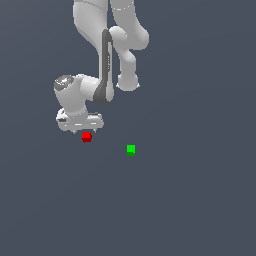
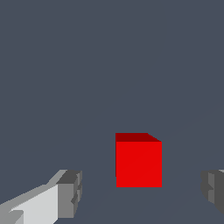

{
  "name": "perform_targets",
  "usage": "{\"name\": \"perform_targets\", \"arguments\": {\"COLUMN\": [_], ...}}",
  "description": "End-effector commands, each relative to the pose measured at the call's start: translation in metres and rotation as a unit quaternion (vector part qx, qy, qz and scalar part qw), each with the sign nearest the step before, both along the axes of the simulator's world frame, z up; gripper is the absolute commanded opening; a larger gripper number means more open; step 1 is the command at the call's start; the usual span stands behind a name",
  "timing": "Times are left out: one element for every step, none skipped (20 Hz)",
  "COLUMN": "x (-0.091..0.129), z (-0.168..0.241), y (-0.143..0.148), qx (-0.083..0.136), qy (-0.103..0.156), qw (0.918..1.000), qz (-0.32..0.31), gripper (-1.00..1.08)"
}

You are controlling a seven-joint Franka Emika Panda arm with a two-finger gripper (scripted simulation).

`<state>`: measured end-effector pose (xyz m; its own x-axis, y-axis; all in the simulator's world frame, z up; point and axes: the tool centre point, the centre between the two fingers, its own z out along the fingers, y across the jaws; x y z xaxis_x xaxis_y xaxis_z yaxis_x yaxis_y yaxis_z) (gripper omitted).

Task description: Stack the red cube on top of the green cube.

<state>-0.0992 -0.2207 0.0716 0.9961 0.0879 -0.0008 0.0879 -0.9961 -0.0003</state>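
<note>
The red cube [image 1: 86, 136] rests on the grey floor just under the white gripper [image 1: 82, 131], at the exterior view's left of centre. In the wrist view the red cube [image 2: 138, 162] lies between the two grey fingertips [image 2: 70, 193], with wide gaps on both sides, so the gripper [image 2: 141, 192] is open and touches nothing. The green cube [image 1: 131, 149] sits alone on the floor toward the exterior view's right of the red one, about a hand's width away. The wrist view does not include it.
The white arm [image 1: 105, 60] reaches down from the top of the exterior view above the red cube. A plain dark grey floor [image 1: 190, 200] surrounds both cubes.
</note>
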Motion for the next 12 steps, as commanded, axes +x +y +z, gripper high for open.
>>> {"name": "perform_targets", "arguments": {"x": [0.000,0.000,0.000,-0.001,-0.001,-0.001,-0.001,-0.001,-0.001,-0.001,-0.001,-0.001], "z": [-0.002,-0.002,-0.001,-0.002,-0.003,-0.004,-0.007,-0.010,-0.013,-0.017,-0.022,-0.028], "y": [-0.004,-0.004,-0.003,-0.003,-0.003,-0.003,-0.003,-0.003,-0.003,-0.003,-0.003,-0.003], "qx": [0.000,0.000,0.000,0.000,0.000,0.000,0.000,0.000,0.000,0.000,0.000,0.000], "qy": [0.000,0.000,0.000,0.000,0.000,0.000,0.000,0.000,0.000,0.000,0.000,0.000], "qw": [1.0000,1.0000,1.0000,1.0000,1.0000,1.0000,1.0000,1.0000,1.0000,1.0000,1.0000,1.0000], "qz": [0.001,0.002,0.001,0.001,0.001,0.001,0.001,0.001,0.001,0.001,0.001,0.001], "gripper": [1.00,1.00,1.00,1.00,1.00,1.00,1.00,1.00,1.00,1.00,1.00,1.00]}}
